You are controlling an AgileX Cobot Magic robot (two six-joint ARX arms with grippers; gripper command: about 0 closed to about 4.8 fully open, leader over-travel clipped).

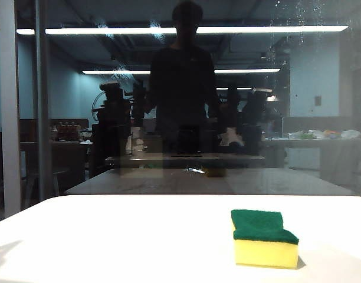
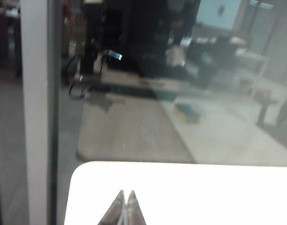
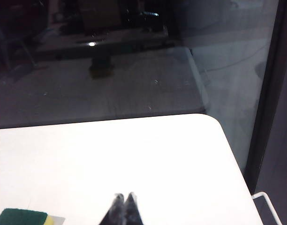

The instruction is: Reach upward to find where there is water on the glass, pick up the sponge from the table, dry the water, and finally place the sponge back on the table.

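Sponge [image 1: 264, 237]: lies flat on the white table [image 1: 110, 242], green scouring layer up, yellow foam below, towards the right side in the exterior view; nothing touches it. One green corner also shows in the right wrist view [image 3: 21, 217].
Glass [image 1: 186, 106]: stands upright along the far edge of the table, dark and mirror-like (a dark figure and a second tabletop show in it).
Frame bar [image 1: 8, 112]: grey, vertical, at the left of the pane.
Water [image 1: 289, 17]: pale speckles and faint slanted streaks high on the pane, upper right.
Left gripper [image 2: 125, 196]: above the table near its rounded corner, fingers pressed together, holding nothing.
Right gripper [image 3: 123, 199]: above the table, well clear of the sponge, fingertips pressed together, empty.
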